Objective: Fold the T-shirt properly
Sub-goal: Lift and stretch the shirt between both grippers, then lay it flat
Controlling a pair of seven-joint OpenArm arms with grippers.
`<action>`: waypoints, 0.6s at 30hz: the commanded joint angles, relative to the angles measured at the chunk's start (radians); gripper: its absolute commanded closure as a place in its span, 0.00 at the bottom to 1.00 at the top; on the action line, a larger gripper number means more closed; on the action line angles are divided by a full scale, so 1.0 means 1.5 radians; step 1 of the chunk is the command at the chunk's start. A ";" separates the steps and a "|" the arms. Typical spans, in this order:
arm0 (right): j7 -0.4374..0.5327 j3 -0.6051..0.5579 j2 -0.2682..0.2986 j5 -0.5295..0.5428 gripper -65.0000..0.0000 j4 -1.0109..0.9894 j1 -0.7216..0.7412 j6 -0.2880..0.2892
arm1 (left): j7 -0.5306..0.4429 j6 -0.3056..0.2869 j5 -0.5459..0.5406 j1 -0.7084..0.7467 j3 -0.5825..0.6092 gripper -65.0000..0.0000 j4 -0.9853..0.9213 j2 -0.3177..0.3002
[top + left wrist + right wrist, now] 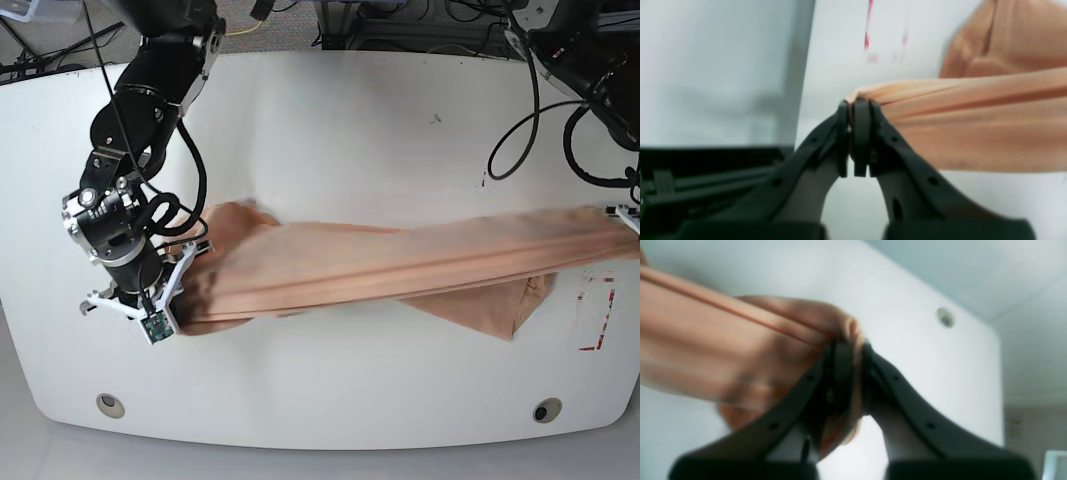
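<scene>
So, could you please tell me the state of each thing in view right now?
T-shirt: unfolded, stretched taut between both hands, lower part resting on the table.
Left hand: shut on the T-shirt.
Right hand: shut on the T-shirt.
Table: white, with red marks near one edge.

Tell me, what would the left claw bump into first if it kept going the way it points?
Probably just bare table. The left claw is shut on the T-shirt, whose pinched cloth already sits at its tips. Depth is unclear.
</scene>
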 commanded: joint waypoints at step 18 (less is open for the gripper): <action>0.007 0.070 -0.064 -0.014 1.00 0.011 -0.226 -0.007 | -0.008 0.005 0.021 0.237 -0.075 1.00 0.010 -0.017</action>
